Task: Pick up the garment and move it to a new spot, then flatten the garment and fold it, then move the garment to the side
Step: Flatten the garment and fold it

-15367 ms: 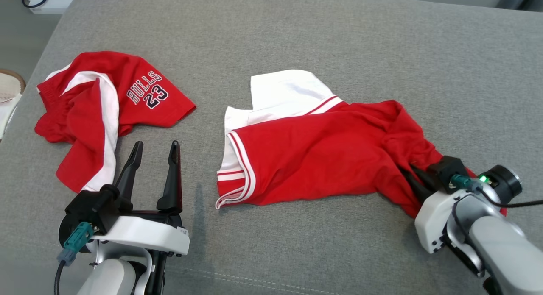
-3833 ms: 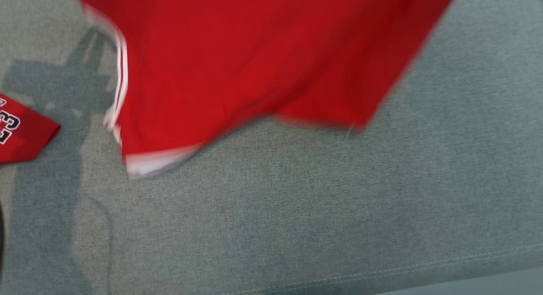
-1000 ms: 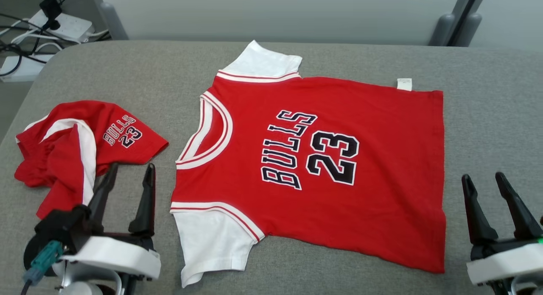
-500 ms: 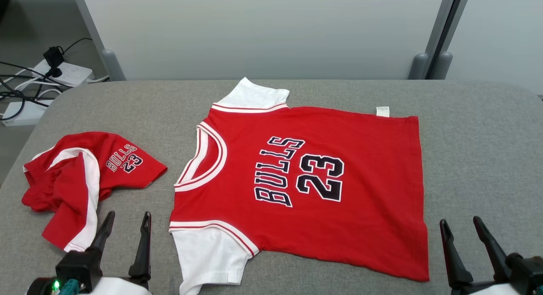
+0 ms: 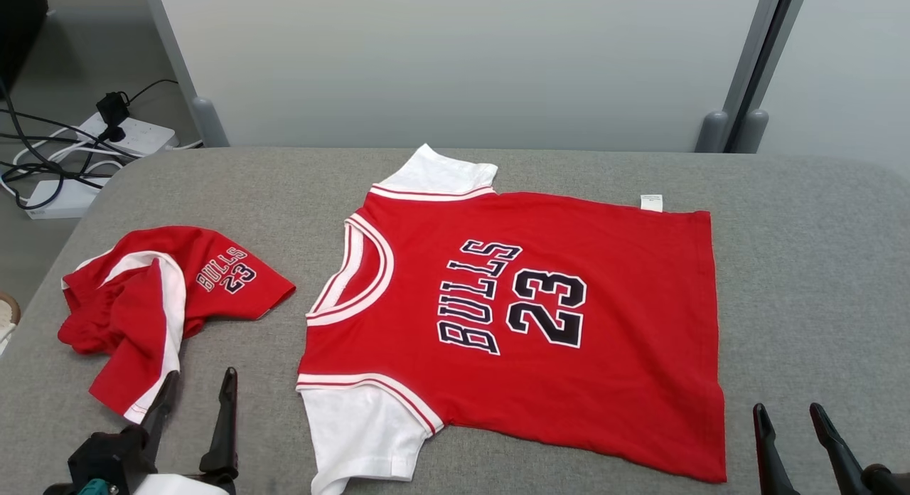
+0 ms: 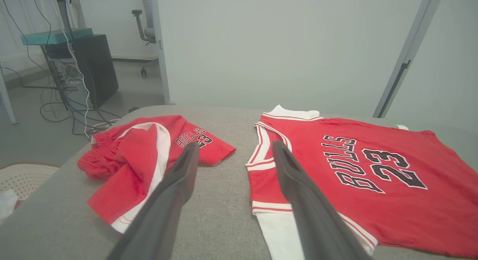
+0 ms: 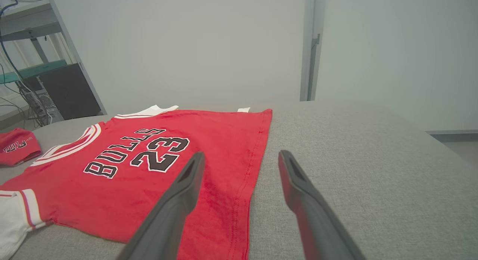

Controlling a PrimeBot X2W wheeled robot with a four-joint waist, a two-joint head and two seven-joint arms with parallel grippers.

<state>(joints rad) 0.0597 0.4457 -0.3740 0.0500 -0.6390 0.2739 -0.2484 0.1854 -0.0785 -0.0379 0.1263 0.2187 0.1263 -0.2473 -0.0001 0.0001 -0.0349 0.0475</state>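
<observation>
Flanking one jersey [image 5: 512, 324], two pincers [image 5: 200, 373] [image 5: 787, 407]

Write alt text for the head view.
A red Bulls 23 jersey lies spread flat on a grey cushion, collar toward the left. Crumpled red shorts lie to its left; the left tool and right tool, both open, show at the bottom corners.

Head view high, downward; wrist views low, forward; garment [image 5: 625, 303] common throughout

Shirt [image 5: 540, 338]: red, white sleeves, black lettering; shorts [image 5: 156, 303]: red, white stripe; couch [image 5: 803, 281]: grey; gripper fingers [image 6: 168, 204]: dark
</observation>
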